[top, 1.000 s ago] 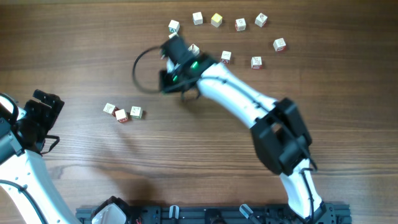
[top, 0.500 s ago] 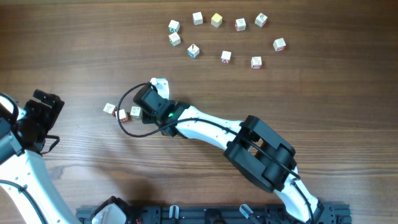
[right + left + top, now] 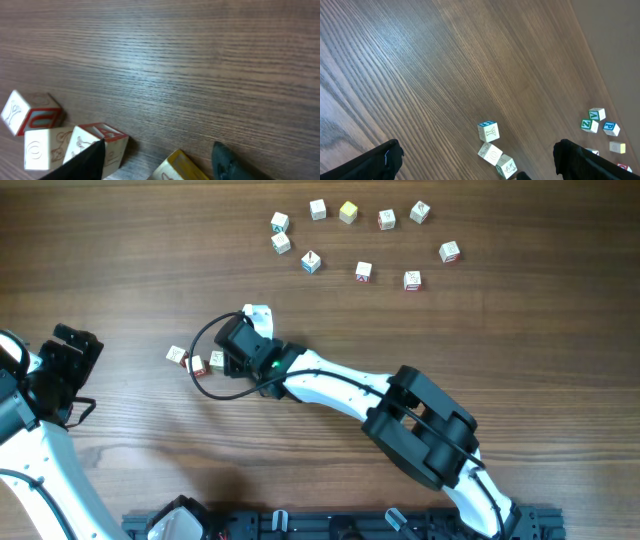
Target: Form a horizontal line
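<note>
The line [image 3: 197,362] was only three cubes so far, sitting left of centre on the table [image 3: 520,340]. They were touching but a bit crooked, more a shallow bend than a bar. The right gripper [image 3: 159,146] was down at its right end with a yellow-edged cube [image 3: 179,169] between its fingers, close beside the last one. It had let go of that cube, though I couldn't tell if it was still opening.

I'd call this the placing of number four. Next the right gripper leaves that cube and goes to the far side for another, then probably a nudge to straighten the row.

The left gripper [image 3: 476,146] hung wide open and empty, off to the side. The spare cubes [image 3: 363,272] lay scattered well away on the far side. The faces had red, green and blue marks, nothing I could actually read.
</note>
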You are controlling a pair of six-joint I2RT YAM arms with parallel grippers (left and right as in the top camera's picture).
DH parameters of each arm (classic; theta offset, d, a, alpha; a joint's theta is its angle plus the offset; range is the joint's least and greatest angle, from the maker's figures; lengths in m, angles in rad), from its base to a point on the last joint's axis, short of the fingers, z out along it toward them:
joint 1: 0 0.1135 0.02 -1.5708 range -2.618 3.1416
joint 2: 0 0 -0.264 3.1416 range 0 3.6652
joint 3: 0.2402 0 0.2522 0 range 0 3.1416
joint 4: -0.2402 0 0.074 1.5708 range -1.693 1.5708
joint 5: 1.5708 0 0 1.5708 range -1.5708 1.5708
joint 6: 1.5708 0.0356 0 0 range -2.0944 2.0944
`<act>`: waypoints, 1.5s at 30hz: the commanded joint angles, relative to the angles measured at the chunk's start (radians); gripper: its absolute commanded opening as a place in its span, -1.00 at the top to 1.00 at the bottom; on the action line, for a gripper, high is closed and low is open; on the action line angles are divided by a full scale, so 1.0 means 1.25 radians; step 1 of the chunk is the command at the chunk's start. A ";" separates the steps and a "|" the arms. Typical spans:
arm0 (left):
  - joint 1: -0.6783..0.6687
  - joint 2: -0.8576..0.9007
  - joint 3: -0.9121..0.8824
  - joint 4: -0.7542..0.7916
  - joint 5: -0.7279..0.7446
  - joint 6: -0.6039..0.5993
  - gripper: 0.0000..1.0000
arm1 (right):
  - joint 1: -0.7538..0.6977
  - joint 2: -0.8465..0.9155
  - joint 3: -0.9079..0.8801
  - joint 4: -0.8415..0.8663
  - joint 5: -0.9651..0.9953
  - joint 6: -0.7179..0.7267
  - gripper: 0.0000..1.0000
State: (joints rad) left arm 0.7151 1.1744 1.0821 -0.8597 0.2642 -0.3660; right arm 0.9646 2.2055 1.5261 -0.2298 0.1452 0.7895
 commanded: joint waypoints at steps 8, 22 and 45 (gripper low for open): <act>0.004 0.000 0.009 0.001 0.013 -0.007 -1.00 | -0.142 -0.289 -0.005 -0.030 0.181 -0.184 -0.99; 0.004 0.000 0.009 -0.010 0.013 -0.007 -1.00 | -0.564 -0.177 -0.006 0.012 0.072 -0.334 -0.99; 0.004 0.000 0.009 -0.010 0.013 -0.007 -1.00 | -0.752 0.072 -0.006 0.077 -0.036 -0.624 -0.33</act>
State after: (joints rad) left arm 0.7155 1.1744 1.0821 -0.8719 0.2646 -0.3660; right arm 0.0402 2.2642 1.5246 -0.1490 0.0841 0.0643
